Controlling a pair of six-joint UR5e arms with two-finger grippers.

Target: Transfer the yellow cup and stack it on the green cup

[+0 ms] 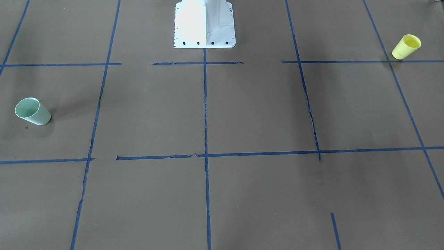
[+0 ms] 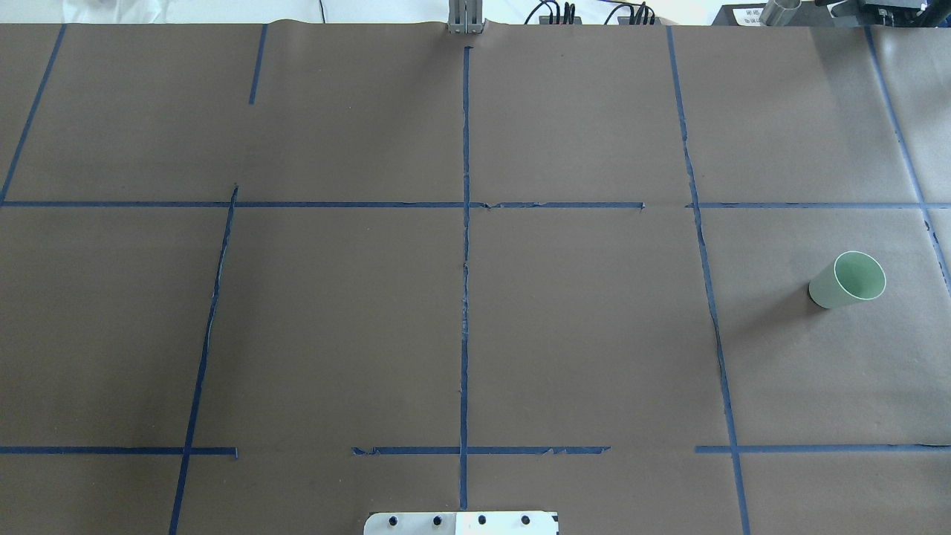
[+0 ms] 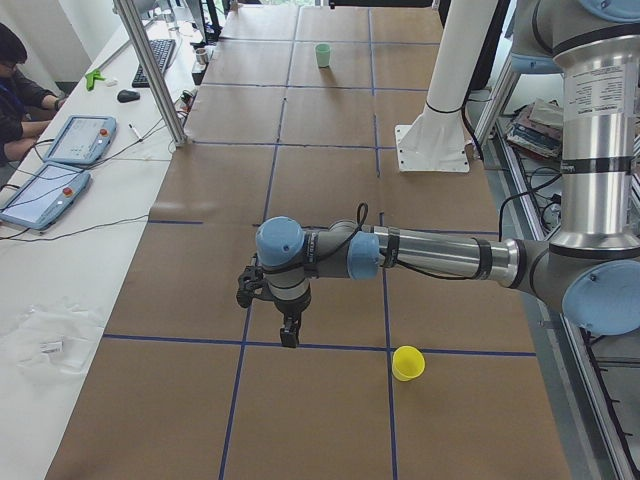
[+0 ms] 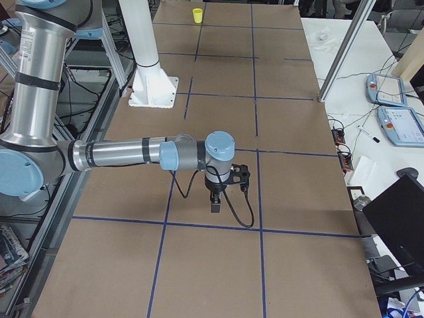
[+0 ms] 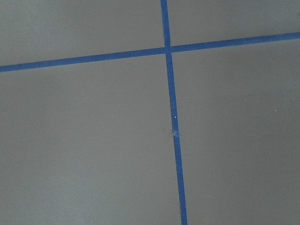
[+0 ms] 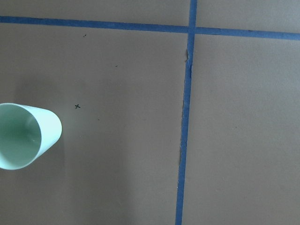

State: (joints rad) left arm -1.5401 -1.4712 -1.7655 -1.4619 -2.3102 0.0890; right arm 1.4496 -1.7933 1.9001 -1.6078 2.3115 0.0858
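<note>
- The yellow cup stands upright, rim up, out at about 2 o'clock in the front-facing view. It's just beside a crossing of the blue tape on the brown desk.
- The green cup is upright too, at roughly 3 o'clock in the overhead view. So the two cups sit well apart, at opposite ends of the desk.
- My left claw hangs pointing down over a tape line. In the left side view the yellow cup is at about 4 o'clock from it, near but not touching.
- My right claw also points down above the desk. Its wrist cam catches the green cup at 9 o'clock, cut off by the frame edge.
- I only get both claws from the side cams, so I honestly can't tell how wide either one is open. Both cups are on the desk, so neither claw has one.
- The left wrist cam shows just a tape cross on brown paper.
- The white robot base is at 12 o'clock in the front-facing view.
</note>
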